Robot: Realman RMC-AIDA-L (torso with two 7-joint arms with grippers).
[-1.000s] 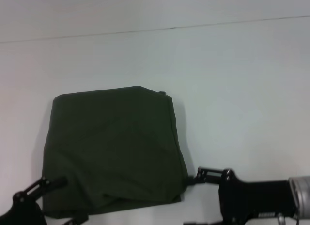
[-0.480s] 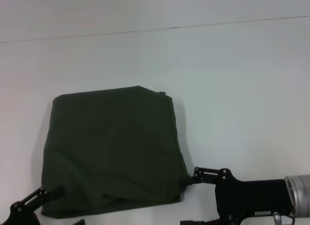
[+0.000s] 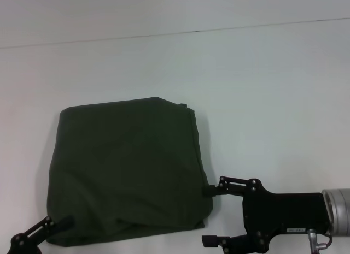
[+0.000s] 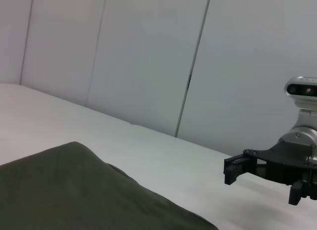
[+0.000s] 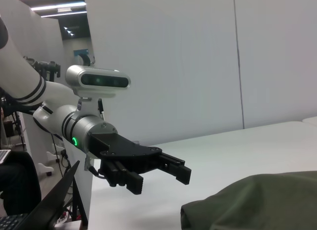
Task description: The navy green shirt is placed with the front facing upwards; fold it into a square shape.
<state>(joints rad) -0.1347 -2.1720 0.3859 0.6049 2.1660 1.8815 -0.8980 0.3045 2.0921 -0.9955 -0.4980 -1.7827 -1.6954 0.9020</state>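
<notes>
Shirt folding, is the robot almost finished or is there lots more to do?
It looks nearly finished. The green shirt lies on the white table as a compact, roughly square bundle, no sleeves showing. Neither claw holds it: the left claw and the right claw both sit open at its near corners. What's left looks small: perhaps tidying the rumpled near edge.

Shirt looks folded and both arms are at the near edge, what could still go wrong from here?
1. The right gripper sits open right beside the navy green shirt, one jaw at its near right corner. It may snag the cloth and pull the fold open.
2. The near edge bulges and lies uneven, so the layers might slump out of square.
3. The left gripper, open beside the near left corner, could drag that corner if it swings inward.
</notes>
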